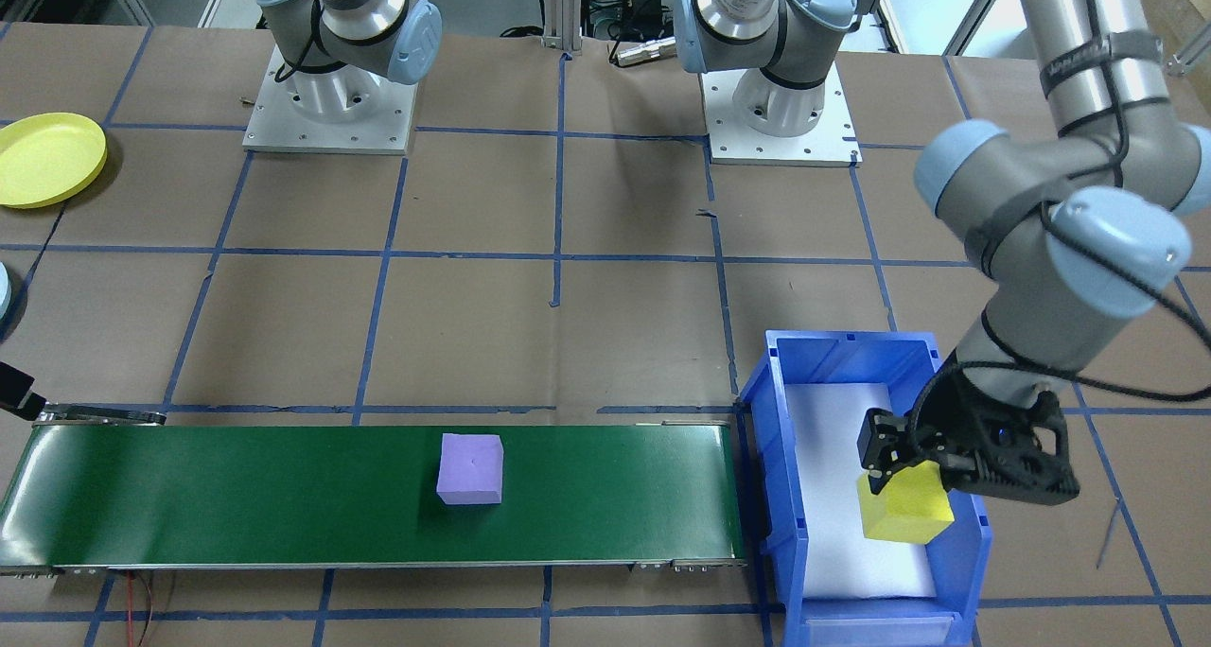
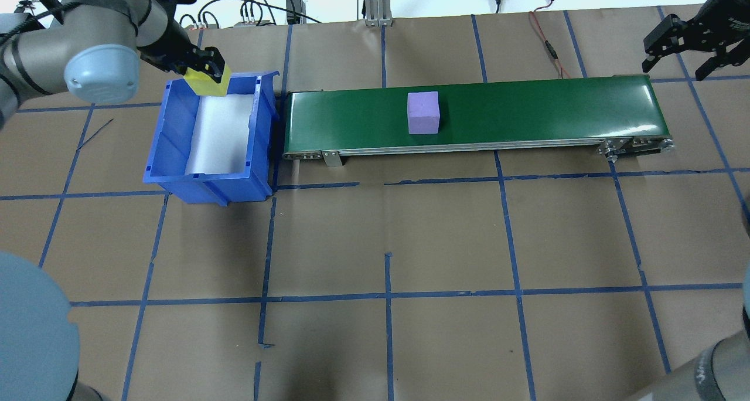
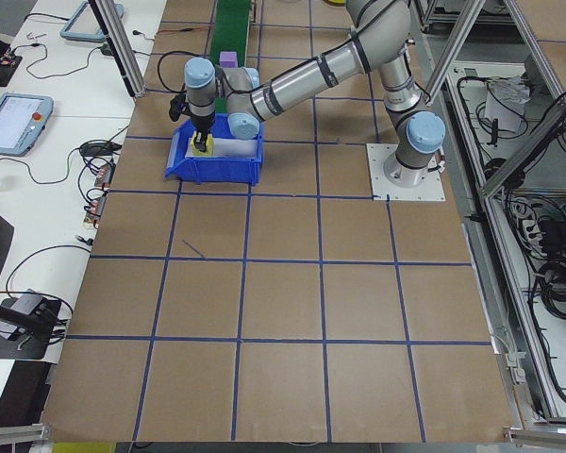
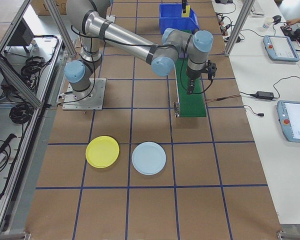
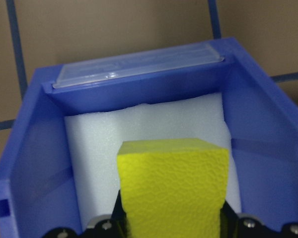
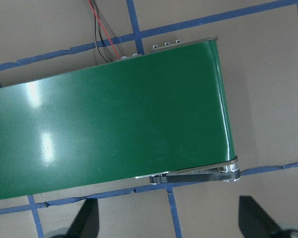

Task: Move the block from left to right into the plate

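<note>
Fingers of left gripper (image 1: 910, 481) pinching yellow block (image 1: 906, 507), lifted above white foam in blue bin (image 1: 781, 496) near counter's left end. Right gripper (image 2: 684, 48) fingers spread, empty, hovering off belt's (image 2: 527, 111) far end. Purple block (image 2: 423, 112) riding mid-belt. Yellow plate (image 4: 102, 151) sits toward counter's right end, beside pale blue plate (image 4: 149, 158). My plan: raise yellow block clear of bin wall before swinging sideways, set flat on belt's near end, release low so block doesn't tumble.

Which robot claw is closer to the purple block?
Left. The right claw hovers open past the belt's end; the left claw holds a yellow block over the blue bin, closer to the purple block.
</note>
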### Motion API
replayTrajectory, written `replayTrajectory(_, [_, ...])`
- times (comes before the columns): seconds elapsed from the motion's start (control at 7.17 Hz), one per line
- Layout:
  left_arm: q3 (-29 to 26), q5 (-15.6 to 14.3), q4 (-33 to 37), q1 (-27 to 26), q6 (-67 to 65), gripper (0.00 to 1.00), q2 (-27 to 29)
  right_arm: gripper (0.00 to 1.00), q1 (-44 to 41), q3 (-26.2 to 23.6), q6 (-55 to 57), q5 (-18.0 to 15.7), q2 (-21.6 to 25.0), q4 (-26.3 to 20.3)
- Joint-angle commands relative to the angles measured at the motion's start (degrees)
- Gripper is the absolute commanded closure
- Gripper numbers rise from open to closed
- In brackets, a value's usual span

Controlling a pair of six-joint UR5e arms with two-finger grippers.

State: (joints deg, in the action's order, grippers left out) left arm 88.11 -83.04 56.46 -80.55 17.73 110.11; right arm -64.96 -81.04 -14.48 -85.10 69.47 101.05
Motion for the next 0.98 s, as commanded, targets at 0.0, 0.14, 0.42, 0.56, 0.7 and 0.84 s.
replayTrajectory(0.0, [-0.04,3.58,1.37,-5.11,-6.17,0.66,-5.17,0.0,0.01,-1.13,-0.28,0.54,-0.47,0.81])
replayTrajectory(0.14, [0.04,3.5,0.76,-8.71,-13.09,0.65,-4.83,0.0,0.01,-1.13,-0.55,1.85,-1.08,0.99])
replayTrajectory(0.42, [1.36,3.58,0.67,-10.24,-17.64,0.65,-1.41,0.0,0.01,-1.13,-0.9,1.95,-1.44,1.0])
replayTrajectory(0.56, [1.62,3.93,0.75,-10.24,-18.78,0.64,1.13,0.0,0.01,-1.13,-1.51,1.95,-1.44,1.0])
replayTrajectory(0.7, [1.71,3.93,0.4,-10.85,-19.48,0.63,3.5,0.0,0.01,-1.13,-1.69,1.95,-1.44,1.0])
replayTrajectory(0.84, [1.89,3.93,-1.08,-12.69,-21.41,0.6,4.48,0.0,0.01,-1.13,-1.6,1.95,-1.53,1.0])
